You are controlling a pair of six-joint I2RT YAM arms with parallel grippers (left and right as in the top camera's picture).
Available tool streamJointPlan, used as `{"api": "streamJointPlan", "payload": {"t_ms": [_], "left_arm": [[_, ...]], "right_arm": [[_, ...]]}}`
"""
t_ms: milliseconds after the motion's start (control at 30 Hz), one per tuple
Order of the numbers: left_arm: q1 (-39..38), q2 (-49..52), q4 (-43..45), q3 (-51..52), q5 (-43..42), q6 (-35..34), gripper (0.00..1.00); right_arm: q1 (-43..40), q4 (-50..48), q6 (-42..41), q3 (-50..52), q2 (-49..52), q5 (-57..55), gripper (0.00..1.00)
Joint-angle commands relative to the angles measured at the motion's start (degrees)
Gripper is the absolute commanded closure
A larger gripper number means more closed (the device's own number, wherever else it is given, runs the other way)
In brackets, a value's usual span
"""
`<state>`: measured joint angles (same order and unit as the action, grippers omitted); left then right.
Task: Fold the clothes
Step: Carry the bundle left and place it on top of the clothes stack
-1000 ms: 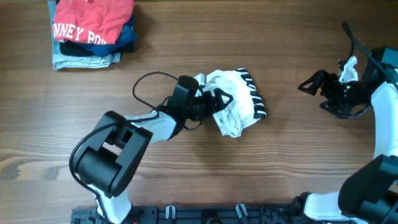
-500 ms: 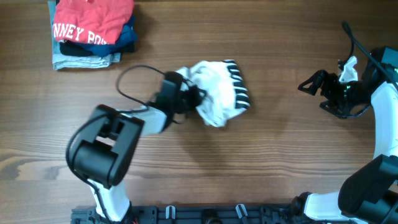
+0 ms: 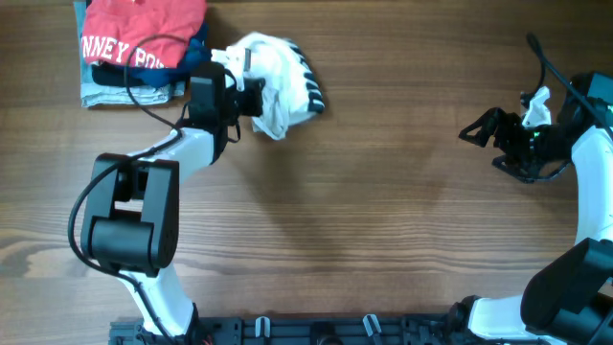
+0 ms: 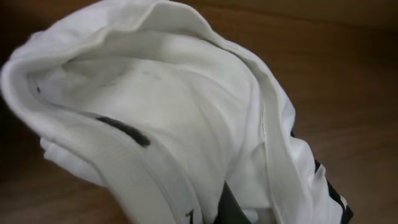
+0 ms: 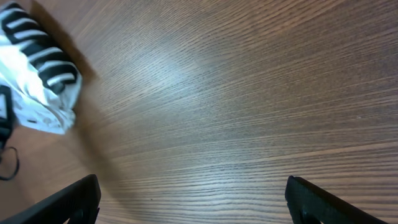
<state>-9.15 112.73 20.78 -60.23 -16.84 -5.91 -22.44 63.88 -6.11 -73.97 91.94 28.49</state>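
I read zero folds done: white T-shirt bunched, pinched in left claw beside red garment; right claw spread, empty.

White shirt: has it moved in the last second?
Yes. The white shirt has travelled up and left from the middle of the table, now beside the stack of folded clothes, held by the left gripper.

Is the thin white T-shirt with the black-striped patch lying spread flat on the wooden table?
No, the white T-shirt is crumpled into a bundle at the left gripper, near the red garment.
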Motion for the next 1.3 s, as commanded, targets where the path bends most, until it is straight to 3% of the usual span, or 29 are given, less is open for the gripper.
{"api": "streamJointPlan", "payload": {"t_ms": [0, 367, 467, 567, 833, 867, 900, 933, 967, 1033, 1067, 1133, 1267], "left_arm": [[2.01, 0.55, 1.99, -5.07, 9.16, 9.7, 0.96], [11.61, 0.55, -2.38, -26.73, 11.41, 11.06, 0.96], [13.84, 0.55, -2.43, -28.13, 13.92, 9.53, 0.96], [16.13, 0.94, -3.56, -28.11, 13.94, 4.81, 0.96], [22.27, 8.13, -6.01, -28.11, 19.71, -16.61, 0.91], [22.67, 8.59, -6.73, -28.11, 19.71, -17.31, 0.86], [22.91, 8.68, -7.54, -28.11, 19.5, -17.31, 0.73], [22.93, 8.68, -8.09, -28.11, 19.52, -17.29, 0.5], [22.93, 8.68, -8.26, -28.11, 19.52, -17.29, 0.37], [22.93, 8.68, -8.44, -28.11, 19.54, -17.25, 0.35], [23.02, 8.63, -8.44, -28.13, 19.54, -17.07, 0.19], [23.08, 7.98, -8.7, -28.13, 19.52, -17.03, 0.0], [23.15, 2.05, -17.88, -28.13, 22.01, -16.87, 0.0]], "right_arm": [[0.09, 0.26, 1.01, -0.7, 0.59, 0.92, 0.05], [0.09, 2.16, -0.11, -0.7, 0.59, -1.66, 0.07], [0.09, 2.4, -1.14, -0.7, 0.59, -1.66, 0.08], [0.09, 2.89, -1.38, -0.7, 0.59, -1.68, 0.08], [0.09, 3.87, -1.57, -0.7, 0.59, -1.66, 0.09], [0.09, 3.96, -1.55, -0.7, 0.59, -1.66, 0.09], [0.09, 3.98, -1.55, -0.7, 0.59, -1.66, 0.08], [0.09, 3.98, -1.55, -0.7, 0.59, -1.64, 0.08], [0.09, 3.98, -1.57, -0.7, 0.59, -1.64, 0.09], [0.09, 4.22, -1.57, -0.7, 0.59, -1.64, 0.08], [0.09, 4.35, -1.55, -0.7, 0.59, -1.64, 0.08], [0.09, 4.57, -1.51, -0.7, 0.59, -1.66, 0.09], [0.09, 4.22, -1.53, -0.7, 0.59, -1.66, 0.09]]}}
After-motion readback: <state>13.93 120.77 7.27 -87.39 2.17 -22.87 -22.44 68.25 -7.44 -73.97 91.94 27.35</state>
